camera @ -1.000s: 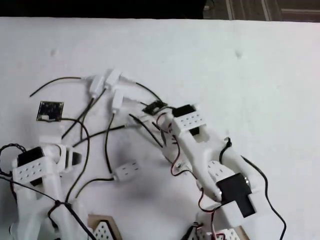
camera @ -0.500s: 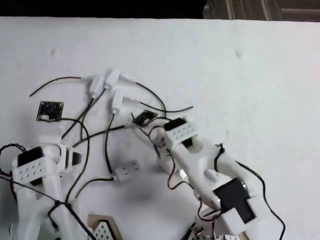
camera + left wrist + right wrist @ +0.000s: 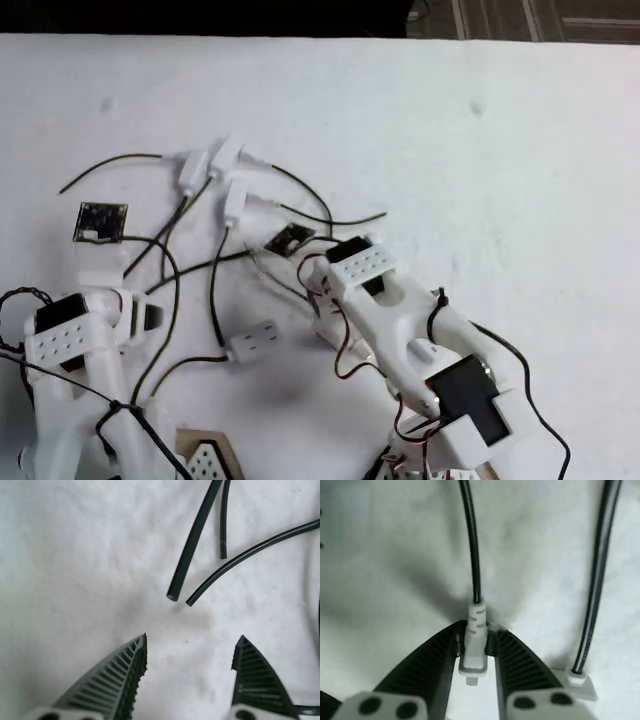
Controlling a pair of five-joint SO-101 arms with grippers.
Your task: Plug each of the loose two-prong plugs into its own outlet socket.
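My right gripper (image 3: pixel 474 652) is shut on a small white plug (image 3: pixel 473 642), whose black cable (image 3: pixel 471 540) runs away from the fingertips over the white table. In the high view that gripper (image 3: pixel 288 238) sits at the table's middle, just near of a cluster of three white connector blocks (image 3: pixel 226 157) with black leads. Another white socket block (image 3: pixel 255 340) lies to the near left of it. My left gripper (image 3: pixel 192 647) hangs open above bare table, with two cut cable ends (image 3: pixel 172 595) just beyond its fingertips. The left arm (image 3: pixel 75 335) is at the near left.
A small black square board (image 3: pixel 100 222) lies at the left. Black cables (image 3: pixel 170 290) loop between the two arms. In the right wrist view a second white connector (image 3: pixel 577 680) with one black lead lies beside the gripper. The table's far and right parts are open white surface.
The right arm has drawn back towards the near left with the plug in its gripper, and the cable now trails out behind it. The left arm has stayed put.
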